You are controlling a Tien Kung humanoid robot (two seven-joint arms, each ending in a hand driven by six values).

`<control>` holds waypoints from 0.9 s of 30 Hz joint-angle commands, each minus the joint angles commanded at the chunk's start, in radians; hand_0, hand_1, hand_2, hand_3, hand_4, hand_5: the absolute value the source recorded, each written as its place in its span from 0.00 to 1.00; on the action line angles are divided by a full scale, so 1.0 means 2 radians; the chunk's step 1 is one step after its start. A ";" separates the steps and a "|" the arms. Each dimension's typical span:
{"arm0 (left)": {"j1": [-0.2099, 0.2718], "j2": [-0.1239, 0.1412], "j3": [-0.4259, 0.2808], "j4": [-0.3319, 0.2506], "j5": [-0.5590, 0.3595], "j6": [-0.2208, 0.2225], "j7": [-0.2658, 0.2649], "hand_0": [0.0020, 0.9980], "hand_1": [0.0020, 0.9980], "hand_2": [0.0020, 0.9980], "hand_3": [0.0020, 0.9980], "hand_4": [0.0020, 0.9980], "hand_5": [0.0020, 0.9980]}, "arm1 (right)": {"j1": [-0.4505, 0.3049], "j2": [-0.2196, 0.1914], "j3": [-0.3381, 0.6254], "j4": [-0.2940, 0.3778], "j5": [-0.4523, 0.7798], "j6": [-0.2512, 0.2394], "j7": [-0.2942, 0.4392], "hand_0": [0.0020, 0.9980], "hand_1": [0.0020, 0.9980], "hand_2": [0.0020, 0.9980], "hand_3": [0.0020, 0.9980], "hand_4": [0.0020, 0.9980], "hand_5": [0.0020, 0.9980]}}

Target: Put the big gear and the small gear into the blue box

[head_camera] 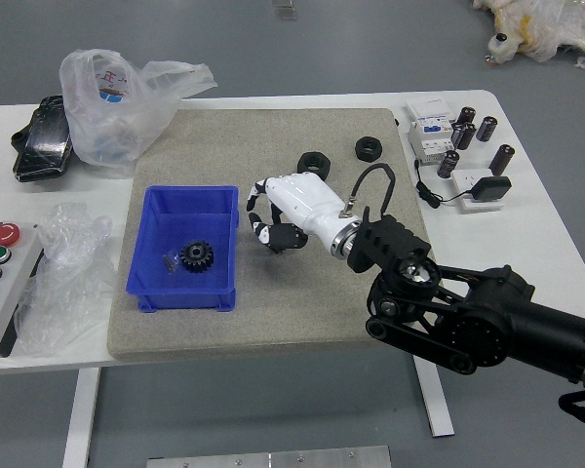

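One gear (197, 256) in blue box (180, 216); right hand (294, 207) near
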 joint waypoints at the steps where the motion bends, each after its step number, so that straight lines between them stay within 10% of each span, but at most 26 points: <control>1: 0.000 0.000 0.000 0.000 0.001 0.000 0.000 0.64 0.64 0.61 0.70 0.64 0.27 | 0.009 0.007 -0.007 -0.002 0.000 0.000 0.001 0.31 0.47 0.29 0.39 0.10 0.00; 11: 0.000 0.001 -0.003 -0.001 0.004 0.000 0.003 0.64 0.64 0.61 0.70 0.64 0.27 | 0.029 0.017 0.006 -0.026 -0.001 0.002 0.007 0.32 0.49 0.39 0.46 0.20 0.00; 12: 0.000 0.001 -0.003 -0.001 0.004 0.000 0.003 0.64 0.64 0.61 0.70 0.64 0.28 | 0.026 0.014 0.011 -0.028 0.001 0.003 0.006 0.36 0.62 0.68 0.69 0.41 0.15; 16: 0.001 0.000 -0.003 -0.001 0.003 0.000 0.004 0.64 0.64 0.61 0.70 0.64 0.28 | 0.003 -0.003 0.040 -0.035 0.009 0.010 -0.001 0.36 0.62 0.68 0.69 0.41 0.15; 17: 0.001 0.000 -0.003 -0.001 0.002 0.000 0.004 0.64 0.64 0.61 0.70 0.64 0.28 | -0.004 -0.007 0.046 -0.035 0.010 0.012 -0.003 0.40 0.70 0.82 0.91 0.74 0.23; 27: 0.001 -0.001 -0.003 0.000 0.002 0.000 0.003 0.64 0.64 0.61 0.70 0.64 0.28 | -0.041 -0.016 0.052 -0.032 0.022 0.041 -0.018 0.41 0.71 0.85 0.97 0.86 0.32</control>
